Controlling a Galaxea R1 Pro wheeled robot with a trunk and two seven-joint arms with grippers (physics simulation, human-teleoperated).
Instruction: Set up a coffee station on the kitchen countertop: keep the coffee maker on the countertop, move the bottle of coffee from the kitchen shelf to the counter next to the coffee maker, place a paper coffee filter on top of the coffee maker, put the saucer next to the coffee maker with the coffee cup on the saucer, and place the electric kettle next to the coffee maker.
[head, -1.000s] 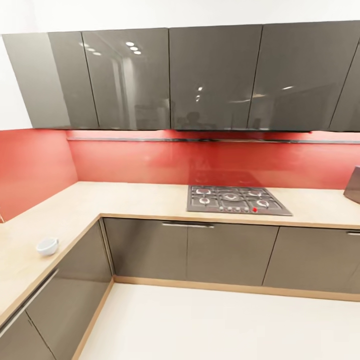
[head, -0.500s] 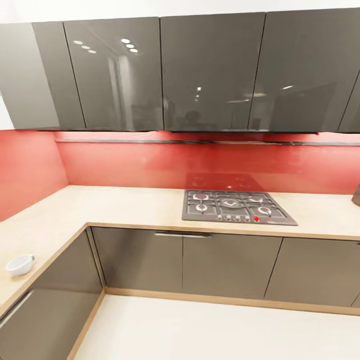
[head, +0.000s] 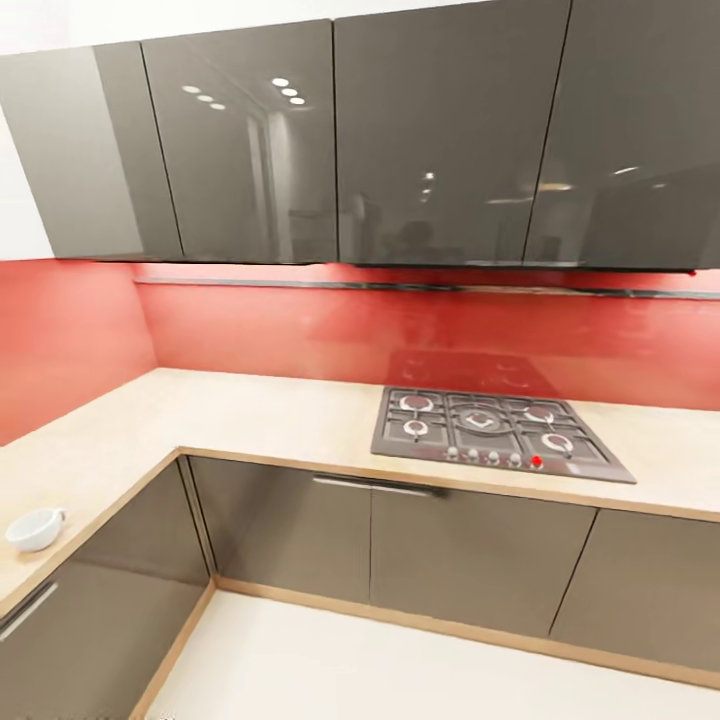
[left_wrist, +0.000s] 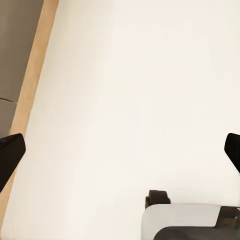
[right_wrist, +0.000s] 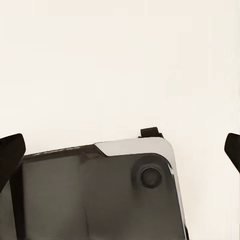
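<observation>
A small white coffee cup (head: 33, 529) with a side handle stands upright on the left arm of the light tan L-shaped countertop (head: 250, 415), close to its front edge. The coffee maker, bottle of coffee, paper coffee filter, saucer and electric kettle are out of view. In the left wrist view my left gripper (left_wrist: 121, 152) is open, its dark fingertips (left_wrist: 10, 156) far apart over the pale floor. My right gripper (right_wrist: 121, 150) is open too, with nothing between its fingertips (right_wrist: 10, 152), hanging above my own base (right_wrist: 100, 190).
A steel gas cooktop (head: 495, 432) is set into the back counter at the right. Glossy dark grey wall cabinets (head: 340, 140) hang above a red backsplash (head: 400, 330). Dark grey base cabinets (head: 300, 520) with a wooden plinth border the pale floor (head: 380, 670).
The camera has moved closer and turned, so the cup slid toward the picture's left edge and a dark object at the right edge dropped out of view. No object itself moved.
</observation>
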